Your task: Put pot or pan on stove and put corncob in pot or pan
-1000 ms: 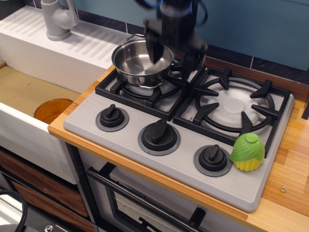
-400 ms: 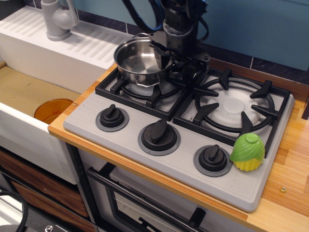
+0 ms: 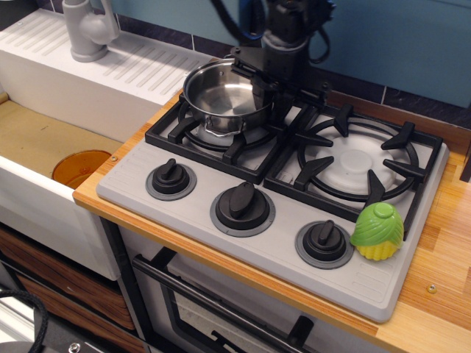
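One steel pot (image 3: 224, 99), empty, over the rear-left burner (image 3: 176, 132) of the stove (image 3: 280, 259), bottom down at the grate; cannot tell whether resting fully or held a touch above. Pinched at its right rim by the gripper (image 3: 263, 82), one finger seemingly inside the wall and the other outside, closed on the thin edge. Taken by the rim, probably, for want of a long handle: only small side lugs on show. Kept roughly level, so ready to lift. Placed fairly well over the burner, a little toward the back.

Second in line: corncob (image 3: 378, 231), green husk over yellow, standing on the stove's front right corner, just beside the right knob (image 3: 324, 243) and well apart from the pot. Not yet touched. Open from above, so easy to reach.

Next, by judgement: keep hold of the rim, lift the pot clear. Worth minding: tipping the pot on lifting, and the rounded cob slipping in the grip. Off to the left, sink (image 3: 37, 140) and faucet (image 3: 87, 29), no part in this.
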`<action>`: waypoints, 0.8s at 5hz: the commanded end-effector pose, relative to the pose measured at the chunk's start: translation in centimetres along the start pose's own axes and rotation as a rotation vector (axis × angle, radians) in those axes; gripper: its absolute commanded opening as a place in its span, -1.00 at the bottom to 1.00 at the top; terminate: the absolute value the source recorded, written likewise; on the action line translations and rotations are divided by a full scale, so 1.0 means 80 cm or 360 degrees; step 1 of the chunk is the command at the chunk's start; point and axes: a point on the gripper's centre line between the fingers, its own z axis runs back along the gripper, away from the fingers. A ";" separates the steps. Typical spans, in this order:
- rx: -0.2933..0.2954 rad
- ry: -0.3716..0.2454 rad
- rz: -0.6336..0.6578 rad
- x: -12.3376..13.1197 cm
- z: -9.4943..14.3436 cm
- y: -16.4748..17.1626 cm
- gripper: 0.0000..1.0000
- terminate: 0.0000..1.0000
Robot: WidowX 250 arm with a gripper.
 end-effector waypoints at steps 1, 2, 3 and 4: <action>0.0065 0.0029 -0.0003 0.011 0.085 -0.022 -1.00 -1.00; 0.0115 0.0064 0.0010 0.014 0.115 -0.043 -1.00 -1.00; 0.0141 0.0081 0.0022 0.020 0.139 -0.067 -1.00 -1.00; 0.0159 0.0054 0.0025 0.024 0.138 -0.093 -1.00 -1.00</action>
